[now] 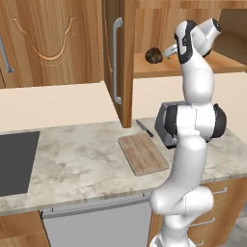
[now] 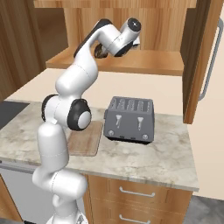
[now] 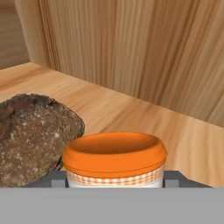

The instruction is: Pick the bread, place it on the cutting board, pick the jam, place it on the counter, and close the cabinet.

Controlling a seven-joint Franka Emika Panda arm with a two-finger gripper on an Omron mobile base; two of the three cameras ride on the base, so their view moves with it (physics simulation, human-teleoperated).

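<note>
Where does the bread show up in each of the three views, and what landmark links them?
Left base view: the bread sits on the open cabinet's shelf, upper middle, just left of the arm.
Right base view: a dark sliver of it peeks out behind the arm's forearm, upper left of centre.
Hand view: it fills the lower left, beside the jam.
Shared landmark: the wooden shelf under it.

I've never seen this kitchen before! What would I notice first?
First, the tall white robot arm reaching up into the open wooden cabinet. On the cabinet shelf its hand is closed around the orange-lidded jam, with the dark, lumpy bread right beside it. Down on the marbled counter sit a wooden cutting board and a grey toaster.
</note>
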